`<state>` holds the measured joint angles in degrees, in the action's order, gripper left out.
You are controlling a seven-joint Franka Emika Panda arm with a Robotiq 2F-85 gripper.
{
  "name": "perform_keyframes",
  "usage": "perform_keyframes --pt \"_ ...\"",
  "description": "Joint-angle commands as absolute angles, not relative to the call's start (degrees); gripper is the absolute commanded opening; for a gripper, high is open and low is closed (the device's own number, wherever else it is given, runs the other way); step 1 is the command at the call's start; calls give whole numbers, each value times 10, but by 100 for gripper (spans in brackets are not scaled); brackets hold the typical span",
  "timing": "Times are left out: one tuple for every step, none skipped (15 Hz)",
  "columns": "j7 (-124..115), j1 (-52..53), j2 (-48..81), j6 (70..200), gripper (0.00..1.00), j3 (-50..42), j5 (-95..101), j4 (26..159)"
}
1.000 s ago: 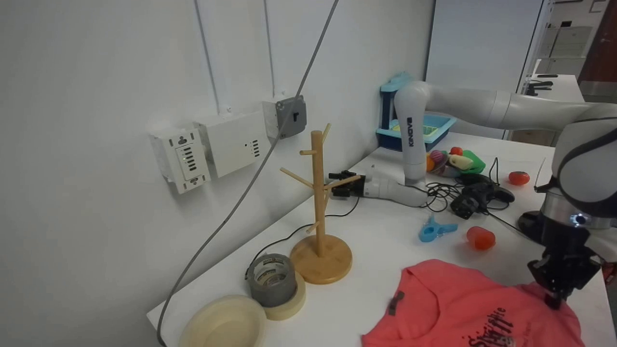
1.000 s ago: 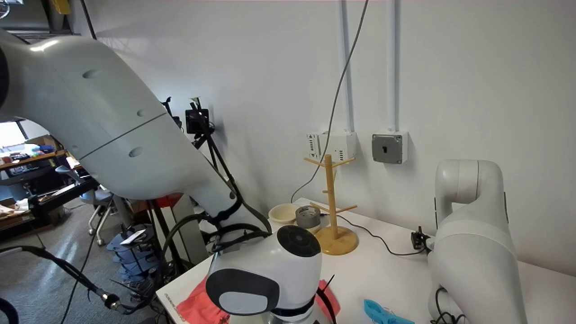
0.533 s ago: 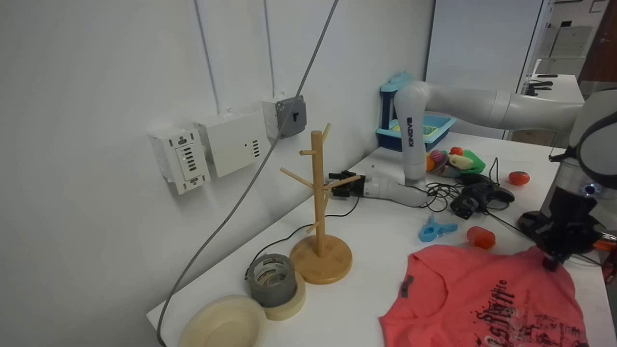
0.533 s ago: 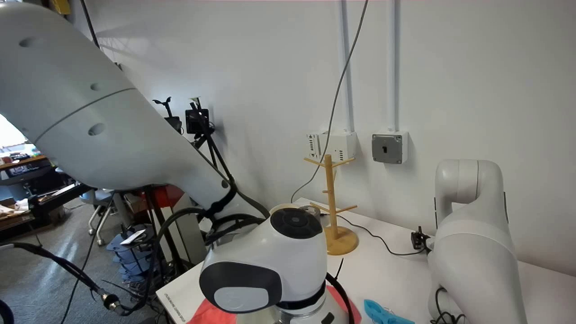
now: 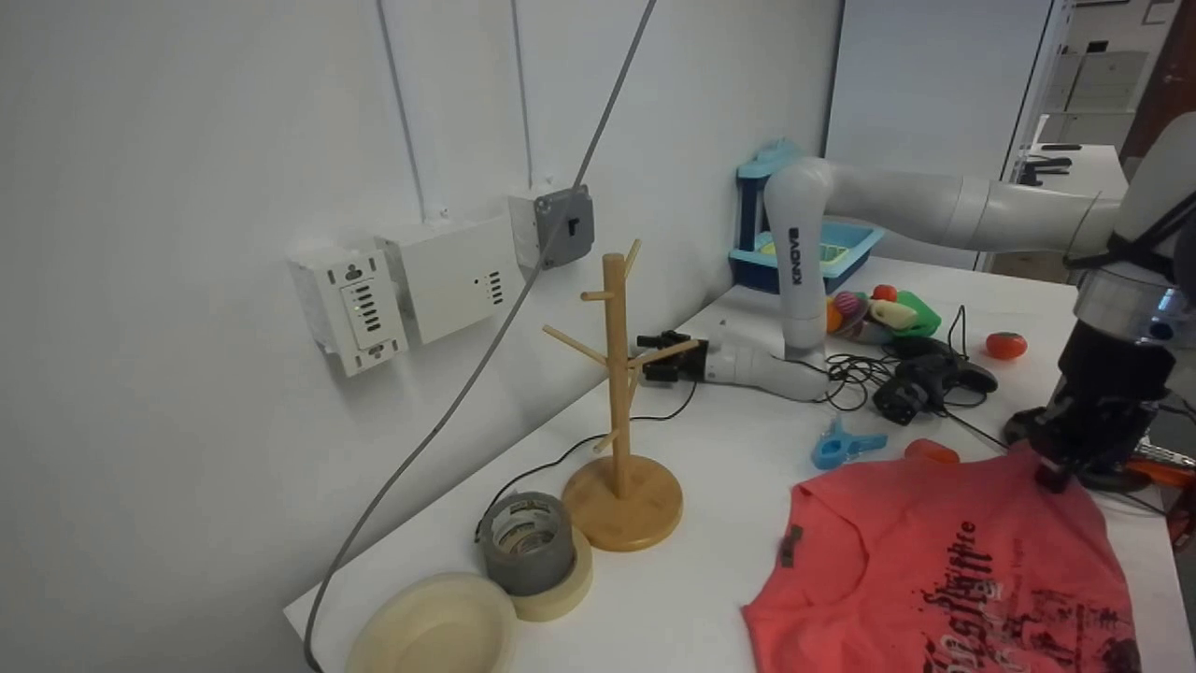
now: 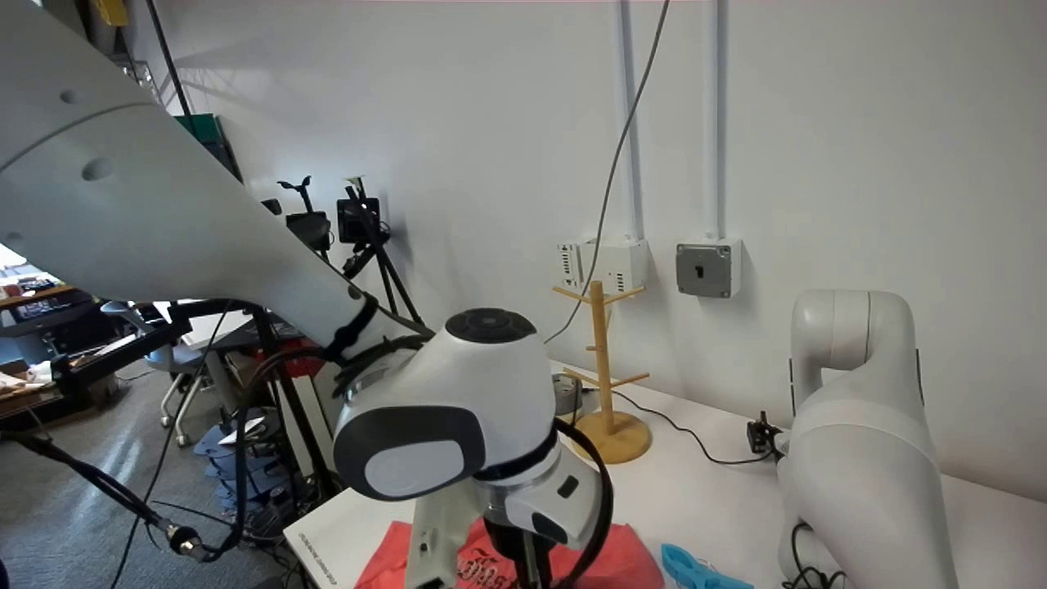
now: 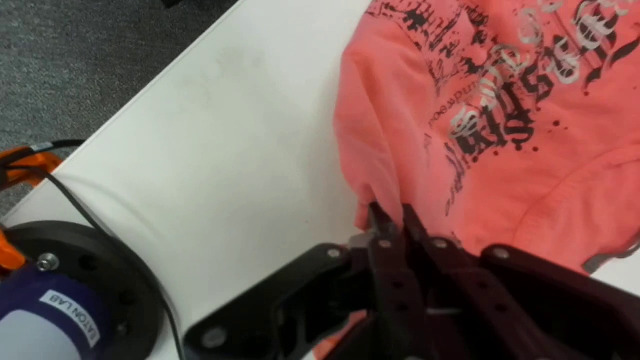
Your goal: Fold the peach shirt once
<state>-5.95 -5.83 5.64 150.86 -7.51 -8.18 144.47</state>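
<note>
The peach shirt (image 5: 897, 542) lies on the white table with its dark print facing up and its neckline toward the mug tree. It also shows under the arm in an exterior view (image 6: 626, 564) and in the wrist view (image 7: 555, 170). My gripper (image 5: 1054, 477) is shut on the shirt's edge. In the wrist view the two fingertips (image 7: 392, 212) pinch a gathered fold of the cloth between them. The held edge is lifted a little and the rest lies spread out. Part of the shirt is outside an exterior view's bottom border, and the arm hides much of it in the remaining exterior view.
A red cup (image 5: 930, 451) stands right behind the shirt, partly covered. A blue clamp (image 5: 846, 446), a wooden mug tree (image 5: 621, 505), tape rolls (image 5: 528, 551) and a bowl (image 5: 439, 631) are near. A second arm (image 5: 804, 262) and cables stand behind. The table's edge (image 7: 150, 90) runs close by.
My gripper has moved toward the back of the table, holding the shirt's edge. The shirt has slid and spread the same way, and its edge now hides part of the red cup.
</note>
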Motion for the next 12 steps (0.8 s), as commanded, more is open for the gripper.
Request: perform_keyframes --pt "-68 -33 -16 1502 2 -49 -48 1492" --pt "-64 -27 -29 1498 2 -38 -45 1502" --pt "-60 -20 -41 1493 2 -29 -42 1510" --pt "-56 -14 -52 1489 2 -19 -42 1518" --pt "-52 -8 -62 1485 2 -10 -43 1525" --pt "-49 -2 -70 1482 2 -2 -43 1533" --pt "-45 5 -78 1478 2 6 -45 1540" --pt "-40 12 -85 1471 2 14 -47 1547" --pt "-36 19 -90 1465 2 21 -49 1553" --pt "-31 26 -92 1457 2 28 -51 1557" --pt "-26 33 -95 1451 2 34 -54 1562" --pt "-22 41 -92 1444 2 41 -56 1565"
